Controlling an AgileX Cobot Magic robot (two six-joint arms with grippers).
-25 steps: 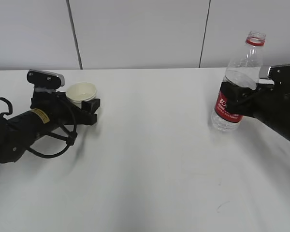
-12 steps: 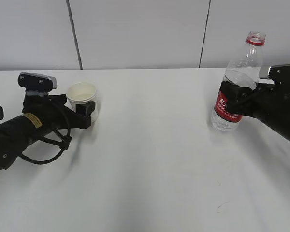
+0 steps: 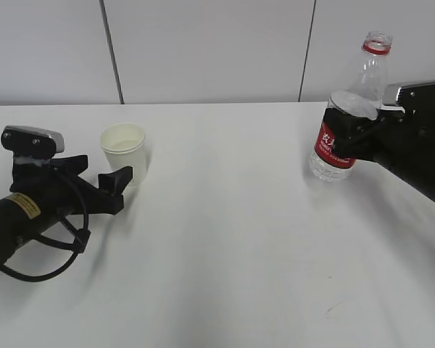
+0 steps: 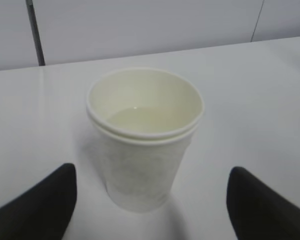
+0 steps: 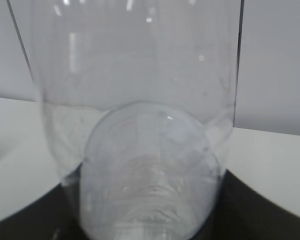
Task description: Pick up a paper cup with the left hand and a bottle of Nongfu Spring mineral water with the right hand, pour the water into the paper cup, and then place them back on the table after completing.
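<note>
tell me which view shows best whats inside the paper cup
The left wrist view: it looks down into the paper cup, showing liquid low inside. The exterior view shows the cup small, its contents unclear. The right wrist view shows only the bottle.

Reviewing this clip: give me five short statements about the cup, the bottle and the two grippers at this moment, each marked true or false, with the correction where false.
1. The paper cup stands upright on the table. True.
2. The left hand is clamped on the cup. False: its fingers are spread open, with the cup standing free beyond their tips.
3. The right hand grips the bottle around its red label. True.
4. The bottle has its cap on. False: the neck is open, with only a red ring below the mouth.
5. The cup is empty. False: the left wrist view shows water in it.
</note>
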